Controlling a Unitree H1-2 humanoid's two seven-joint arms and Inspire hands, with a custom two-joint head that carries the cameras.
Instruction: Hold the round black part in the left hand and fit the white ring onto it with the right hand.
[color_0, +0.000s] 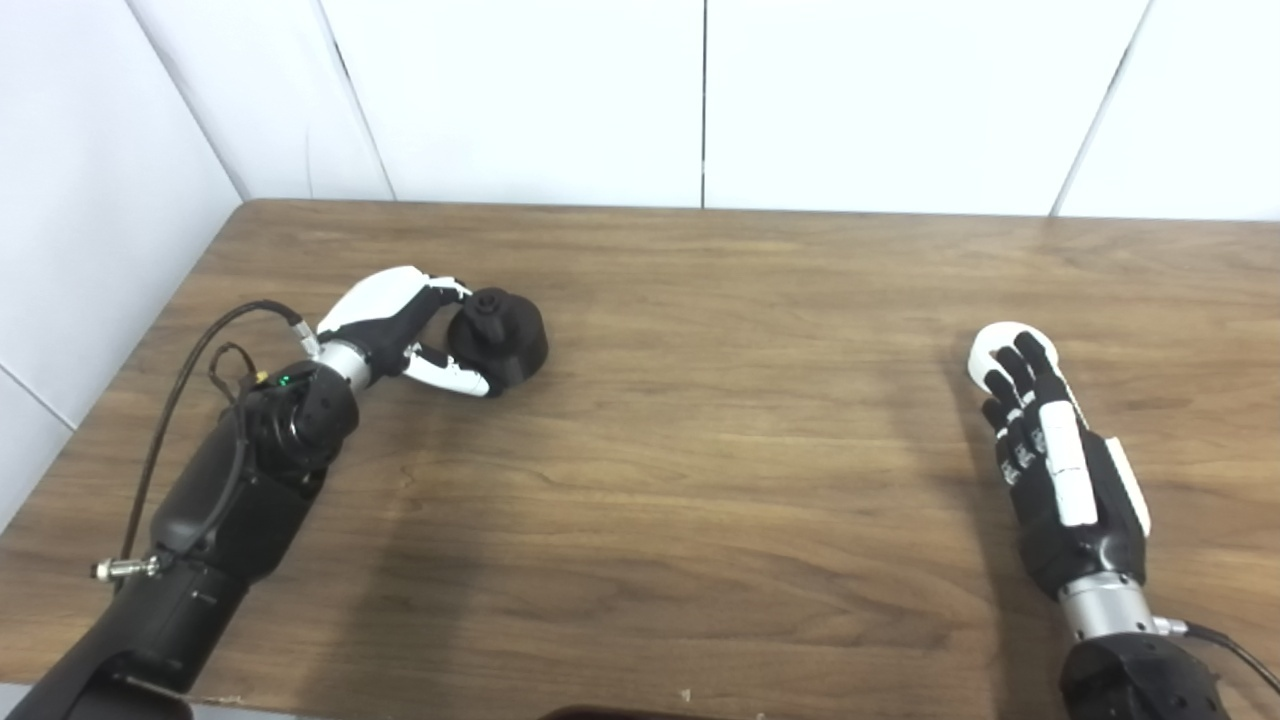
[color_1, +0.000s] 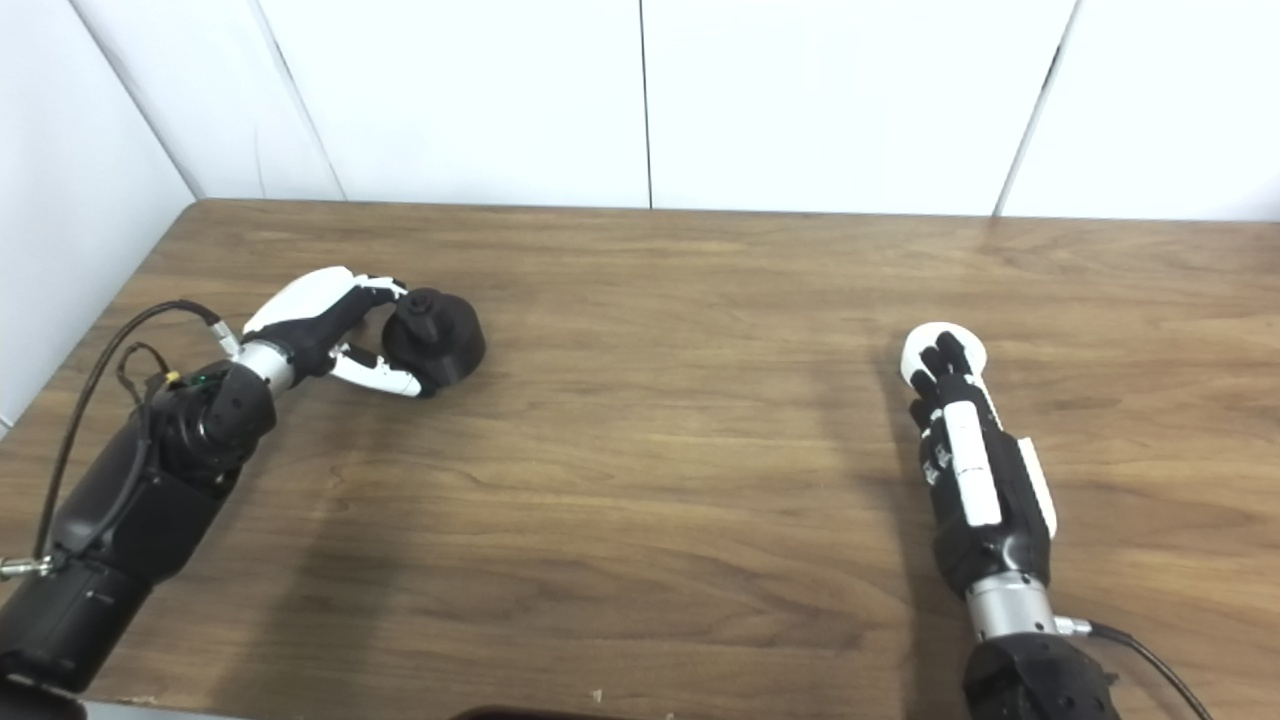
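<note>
Knob-topped round black part (color_0: 500, 338) rests against left robot hand (color_0: 395, 325).

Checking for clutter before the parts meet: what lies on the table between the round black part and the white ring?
Nothing: only bare wooden table between the round black part and the white ring, in both eye views.

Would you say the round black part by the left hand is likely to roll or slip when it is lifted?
The black part looks stiff and moulded. Its rounded, smooth side may slip between the left hand fingers. It seems upright, so it is unlikely to roll if nudged.
</note>
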